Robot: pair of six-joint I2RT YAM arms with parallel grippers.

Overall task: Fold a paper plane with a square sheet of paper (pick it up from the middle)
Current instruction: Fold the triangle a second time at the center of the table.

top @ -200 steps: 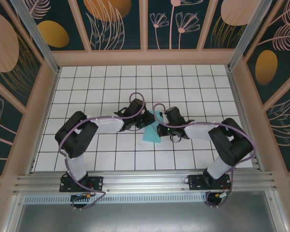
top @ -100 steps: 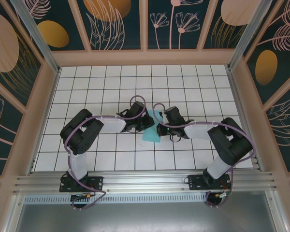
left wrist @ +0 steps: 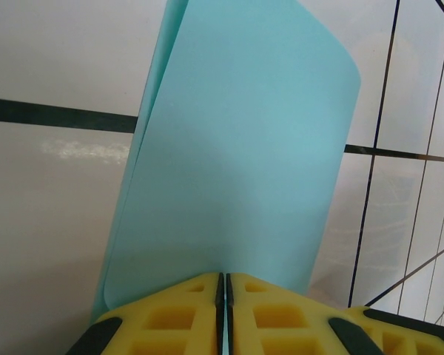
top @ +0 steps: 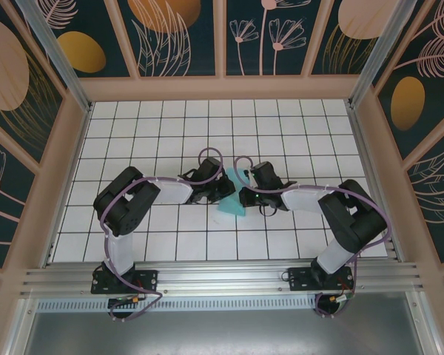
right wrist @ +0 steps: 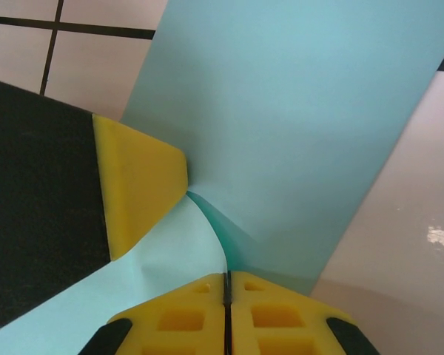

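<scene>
sheet of light cyan paper (top: 231,207) sits in the middle of the table (top: 133,231), bent and creased (one edge curling). at its middle, left gripper (left wrist: 222,279) from the left and right gripper (right wrist: 226,279) from the right each clamp it, fingers pressed together.

We see a white tabletop (top: 133,126) gridded with dark lines, enclosed by dark panels (top: 196,55) bearing peach botanical shapes.

walled lab cell, gridded table (top: 133,140)
</scene>
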